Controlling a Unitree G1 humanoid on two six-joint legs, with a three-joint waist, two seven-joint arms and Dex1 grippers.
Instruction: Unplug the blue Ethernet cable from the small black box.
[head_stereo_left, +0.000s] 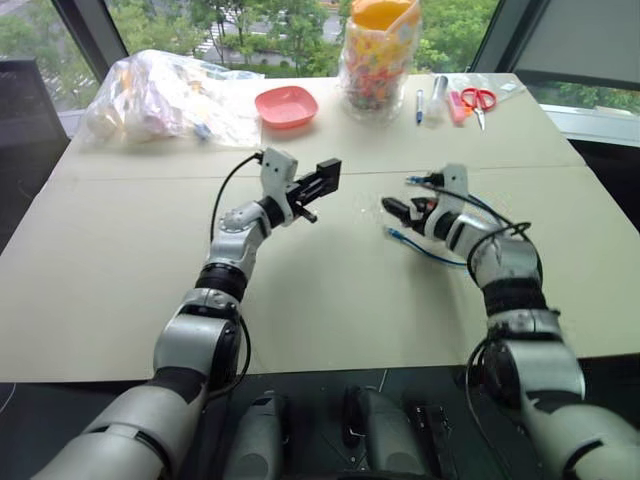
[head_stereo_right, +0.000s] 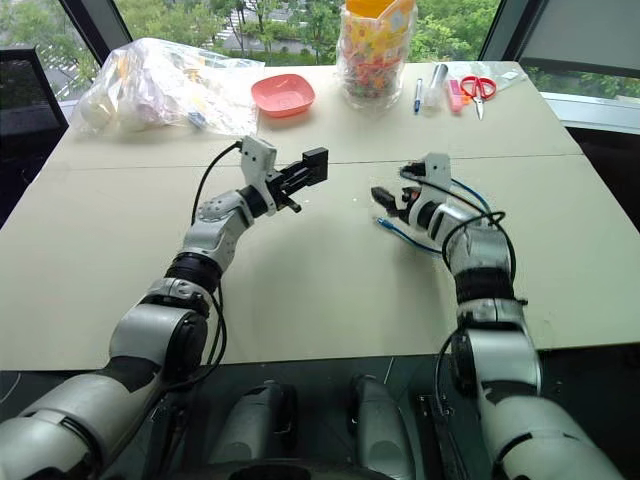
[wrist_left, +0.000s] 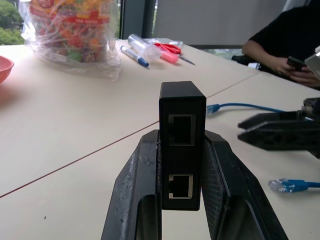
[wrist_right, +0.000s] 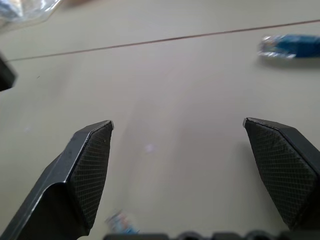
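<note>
While my left pincer (head_stereo_left: 322, 182) sits left of centre in the head views, it is clamped tight on the small black box (head_stereo_left: 329, 172), which stands lifted off the bench (head_stereo_left: 330, 300) — in its wrist view both ports on the box's face are bare, with no plug in either. At the upper left of the frame lies a clear plastic bag (head_stereo_left: 165, 95), with a pink bowl (head_stereo_left: 286, 105) beside it and a jar of colourful sweets (head_stereo_left: 378, 55) at upper centre. Right of centre, my right pincer (head_stereo_left: 392, 208) has its fingers spread wide apart and holds nothing. The blue Ethernet cable (head_stereo_left: 425, 250) lies loose on the bench under and beside that wrist — one clear plug (head_stereo_left: 394, 235) just below the pincer, the other (head_stereo_left: 414, 181) just above it. Red scissors (head_stereo_left: 478, 99) lie at the upper right.
</note>
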